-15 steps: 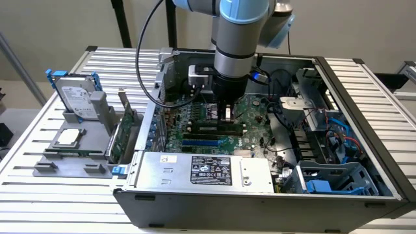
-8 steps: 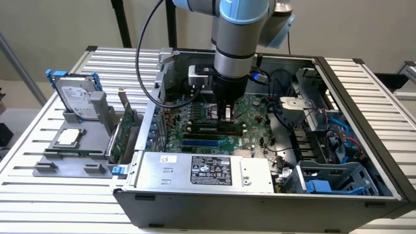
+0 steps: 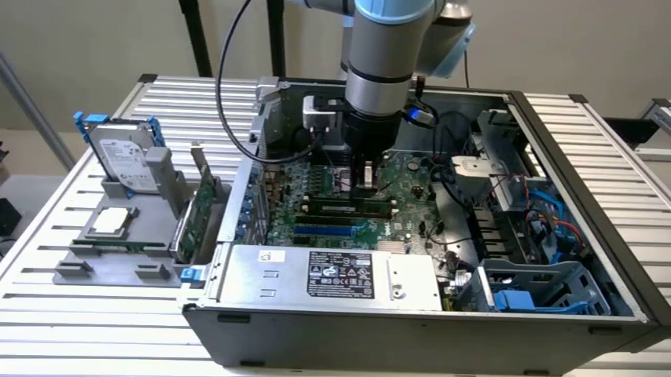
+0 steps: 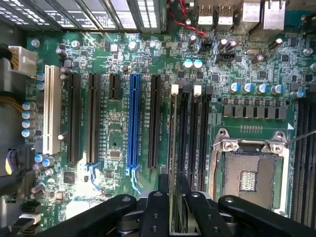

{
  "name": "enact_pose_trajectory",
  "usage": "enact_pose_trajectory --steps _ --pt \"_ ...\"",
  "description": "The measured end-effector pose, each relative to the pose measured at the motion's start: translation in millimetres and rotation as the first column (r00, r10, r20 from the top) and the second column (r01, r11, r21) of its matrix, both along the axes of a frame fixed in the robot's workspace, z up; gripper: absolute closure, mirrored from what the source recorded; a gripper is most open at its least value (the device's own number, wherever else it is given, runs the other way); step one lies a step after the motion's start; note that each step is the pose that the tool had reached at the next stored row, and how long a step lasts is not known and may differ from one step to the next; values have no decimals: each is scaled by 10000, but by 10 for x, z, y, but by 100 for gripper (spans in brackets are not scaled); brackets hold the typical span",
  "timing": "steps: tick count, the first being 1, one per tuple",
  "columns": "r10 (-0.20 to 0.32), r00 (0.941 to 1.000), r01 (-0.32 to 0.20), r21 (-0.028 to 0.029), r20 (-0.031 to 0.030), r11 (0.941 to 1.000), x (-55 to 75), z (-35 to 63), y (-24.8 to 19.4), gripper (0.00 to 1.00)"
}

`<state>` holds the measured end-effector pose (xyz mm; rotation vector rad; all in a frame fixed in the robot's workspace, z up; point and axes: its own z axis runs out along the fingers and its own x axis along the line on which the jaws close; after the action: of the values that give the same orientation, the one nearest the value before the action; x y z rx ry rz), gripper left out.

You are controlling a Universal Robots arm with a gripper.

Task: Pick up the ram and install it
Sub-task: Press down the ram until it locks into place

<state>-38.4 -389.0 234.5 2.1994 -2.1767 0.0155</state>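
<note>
1. Exterior view
   - Slatted metal worktop carries an open computer case in its middle. A grey holder stands toward the worktop's edge on the exterior view's left.
   - The holder keeps a silver hard drive and a green expansion card. A long thin green stick lies at its front.
   - The arm reaches straight down into the case, and the gripper sits low over the motherboard.
   - The ram stands on edge along a memory slot, directly beneath the gripper, just beyond the blue slot.

2. Wrist view
   - The fingers are spread apart, leaving a gap. The thin top edge of the ram runs through that gap, but they are not clamped on it.
   - The stick lines up with the memory slot nearest the black expansion slot, between the blue slot and the processor socket.
   - A white latch shows at the slot's far end.

3. Progress, as a judgement
   - The pick-up looks done and the stick has been brought to its slot.
   - Whether it is pressed fully home and the latches have locked cannot be told; release looks done.
</note>
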Motion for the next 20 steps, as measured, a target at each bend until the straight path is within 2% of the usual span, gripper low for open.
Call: enact_pose_trajectory --steps 2,3,20 --pt "0 10000 0 1 0 10000 -9 22 0 0" --pt "0 10000 0 1 1 10000 -10 30 0 100" --pt "-1 10000 1 11 7 10000 -19 23 1 100"
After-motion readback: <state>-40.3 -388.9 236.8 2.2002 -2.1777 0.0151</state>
